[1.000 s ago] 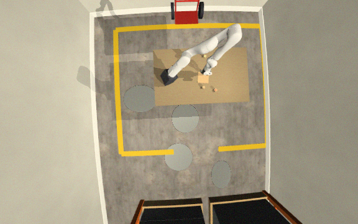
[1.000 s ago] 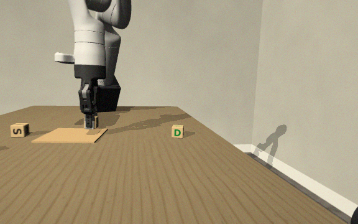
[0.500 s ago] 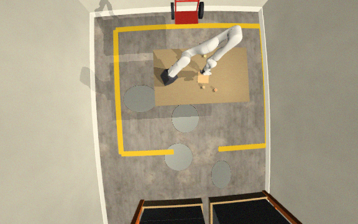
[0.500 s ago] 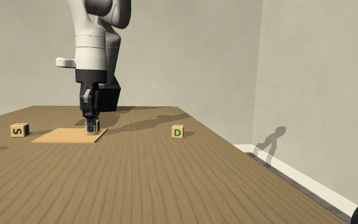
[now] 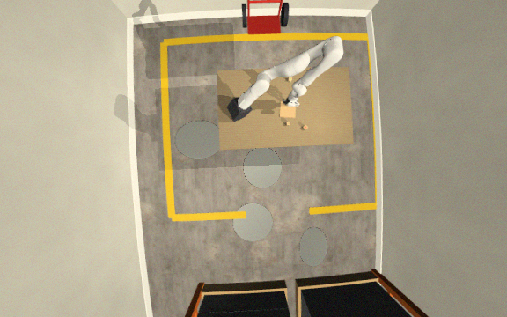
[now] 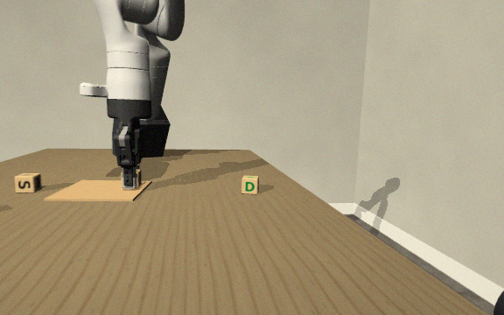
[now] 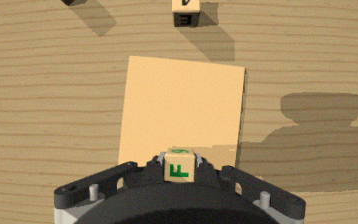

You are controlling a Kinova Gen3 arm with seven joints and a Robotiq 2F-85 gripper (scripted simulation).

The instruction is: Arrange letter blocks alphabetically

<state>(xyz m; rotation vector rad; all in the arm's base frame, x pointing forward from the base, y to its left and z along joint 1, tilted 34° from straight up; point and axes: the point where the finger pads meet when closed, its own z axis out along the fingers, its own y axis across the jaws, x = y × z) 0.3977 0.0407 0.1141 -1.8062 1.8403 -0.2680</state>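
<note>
My gripper (image 7: pixel 179 160) is shut on a wooden block with a green F (image 7: pixel 180 169) on top. It holds the block low over the near edge of the tan mat (image 7: pixel 182 110). In the side view, the gripper (image 6: pixel 130 181) stands upright at the mat's (image 6: pixel 99 191) far right corner, and I cannot tell if the block touches the mat. A block with a letter on top (image 7: pixel 186 11) lies on the table just beyond the mat. A block showing a green D on its side (image 6: pixel 249 185) lies well to the right. A block showing an S on its side (image 6: pixel 27 182) lies left of the mat.
From overhead, the mat (image 5: pixel 287 111) is mid-table with two blocks (image 5: pixel 288 123) (image 5: pixel 304 127) on one side and one (image 5: pixel 290 79) on the other. The robot base (image 5: pixel 238 110) stands at the table's left part. The table's right edge drops off near the wall.
</note>
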